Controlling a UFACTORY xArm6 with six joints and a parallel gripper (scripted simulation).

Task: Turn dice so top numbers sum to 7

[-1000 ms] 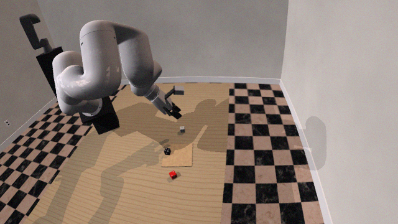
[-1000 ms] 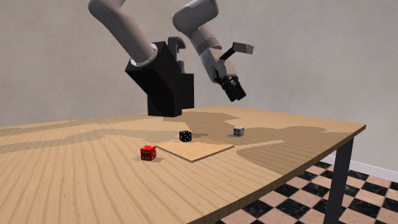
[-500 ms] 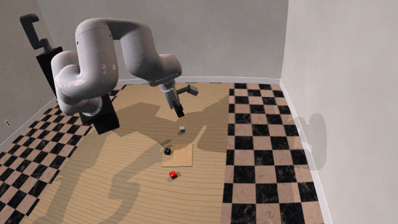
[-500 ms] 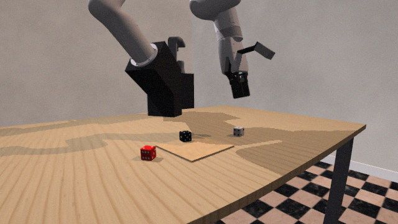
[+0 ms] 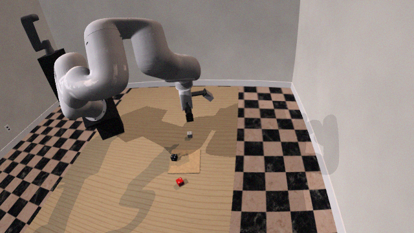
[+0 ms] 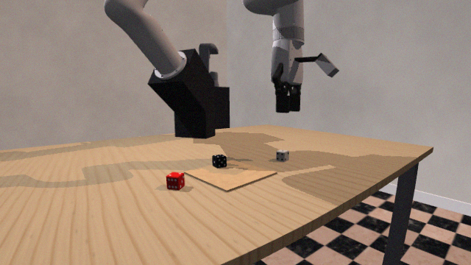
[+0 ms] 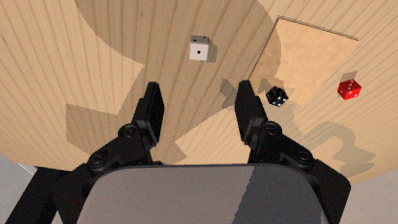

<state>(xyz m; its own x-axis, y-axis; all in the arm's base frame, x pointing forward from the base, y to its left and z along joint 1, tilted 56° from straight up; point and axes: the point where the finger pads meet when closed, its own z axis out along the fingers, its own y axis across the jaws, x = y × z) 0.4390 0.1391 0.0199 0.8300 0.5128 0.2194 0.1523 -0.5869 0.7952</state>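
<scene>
Black and two-fingered, the pincer (image 5: 189, 117) (image 6: 288, 103) (image 7: 199, 94) hangs high above the pale wooden table (image 5: 145, 200) (image 6: 110, 221) (image 7: 45, 65), pointing down, its fingers standing well apart with nothing between them. Nearest to it is the small white die with dark pips (image 5: 189, 134) (image 6: 282, 155) (image 7: 199, 50), lower down on the table, off the mat. Farther out, the black die with white pips (image 5: 174, 157) (image 6: 219, 161) (image 7: 277, 96) sits at a corner area of the thin, square tan mat (image 5: 191, 163) (image 6: 232, 179) (image 7: 310, 55). Beyond the mat, the red die with white pips (image 5: 180, 181) (image 6: 175, 181) (image 7: 349, 89) rests on the table.

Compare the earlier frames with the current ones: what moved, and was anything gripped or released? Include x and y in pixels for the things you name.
The gripper (image 5: 189, 119) (image 6: 288, 110) (image 7: 199, 94) swung from a slant to pointing almost straight down, fingers open. Nothing was gripped or released. The white die (image 5: 189, 134) (image 6: 282, 155) (image 7: 199, 51), black die (image 5: 174, 157) (image 6: 219, 161) (image 7: 277, 96), red die (image 5: 180, 182) (image 6: 175, 181) (image 7: 349, 89) and mat (image 5: 191, 163) (image 6: 232, 179) (image 7: 310, 60) stayed put.
</scene>
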